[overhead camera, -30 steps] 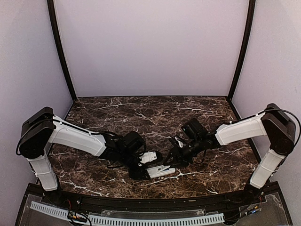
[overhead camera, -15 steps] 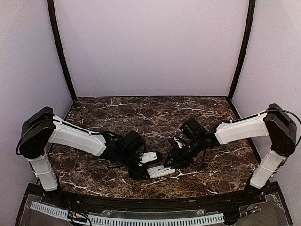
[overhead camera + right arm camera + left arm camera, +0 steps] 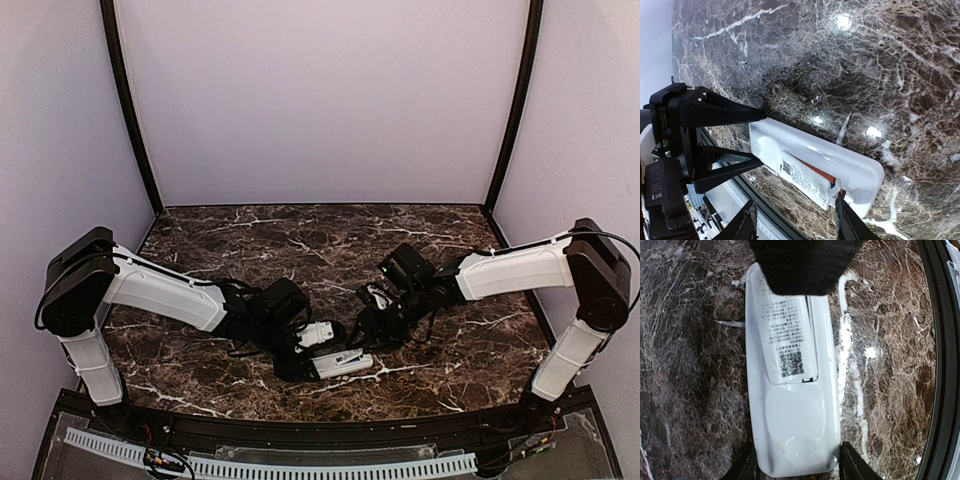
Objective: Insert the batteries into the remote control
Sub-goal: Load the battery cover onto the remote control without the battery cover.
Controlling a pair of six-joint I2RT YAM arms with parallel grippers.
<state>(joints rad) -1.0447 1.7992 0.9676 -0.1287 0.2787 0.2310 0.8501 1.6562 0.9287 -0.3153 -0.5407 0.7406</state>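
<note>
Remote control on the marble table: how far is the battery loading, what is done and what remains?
Done: the orange-red battery and the blue battery seem to lie inside the slim white remote control. In hand: the left gripper clamps the remote's end; the open right gripper hovers over the white labelled battery cover, which sits ajar. Left: press that cover shut.

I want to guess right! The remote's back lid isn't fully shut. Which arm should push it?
Probably right. The right pincer, open, sits at the raised end of the lid, where an orange-red battery shows; the left pincer is clamping the remote at its other end.
</note>
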